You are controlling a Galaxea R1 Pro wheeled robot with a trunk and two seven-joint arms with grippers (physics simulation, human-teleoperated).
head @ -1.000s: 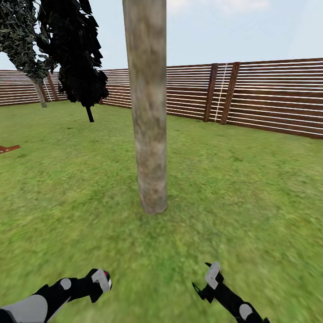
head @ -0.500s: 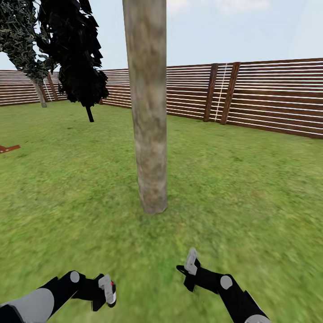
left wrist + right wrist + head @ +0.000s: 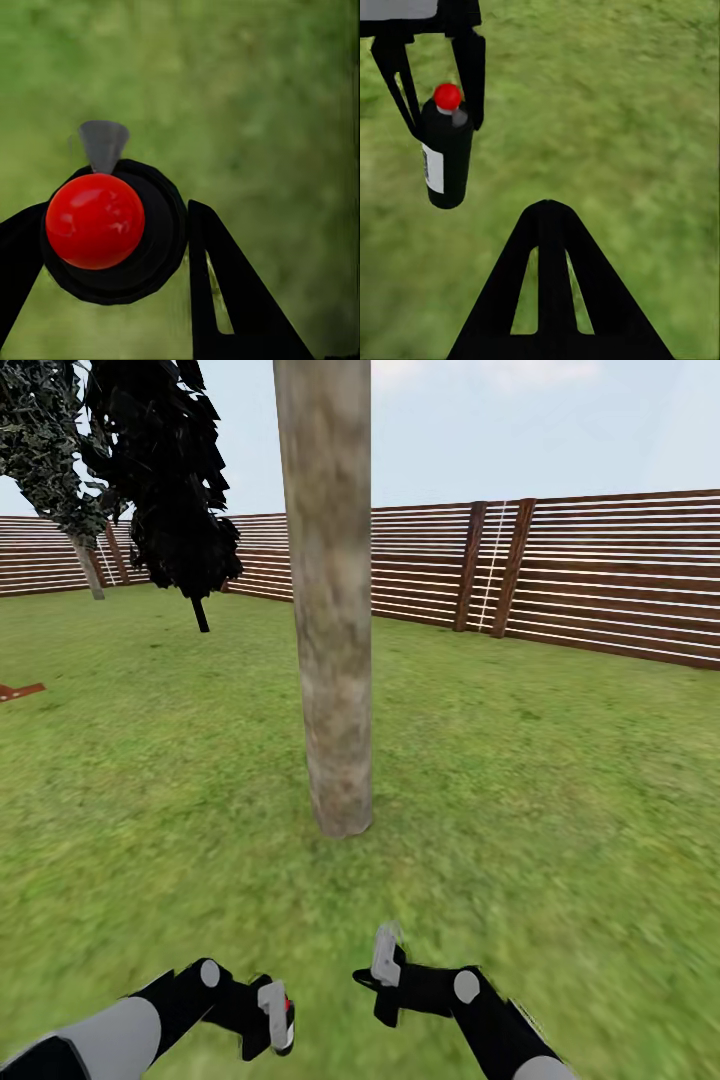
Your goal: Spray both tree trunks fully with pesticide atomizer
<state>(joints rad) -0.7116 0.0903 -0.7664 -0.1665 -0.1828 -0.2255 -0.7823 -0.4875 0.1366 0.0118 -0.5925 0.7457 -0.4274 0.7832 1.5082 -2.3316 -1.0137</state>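
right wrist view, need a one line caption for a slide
Left gripper holds the black, red-capped pesticide atomizer above the grass.

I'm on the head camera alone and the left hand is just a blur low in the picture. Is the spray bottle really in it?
Observer: Yes. The right wrist view shows the left gripper closed around the black spray bottle, just under its red cap.
Operator: Which way is the nozzle pointing?
Observer: In the left wrist view the grey nozzle sticks out beyond the cap, over grass.
Operator: And the right hand?
Observer: The right gripper looks shut, with nothing in it.
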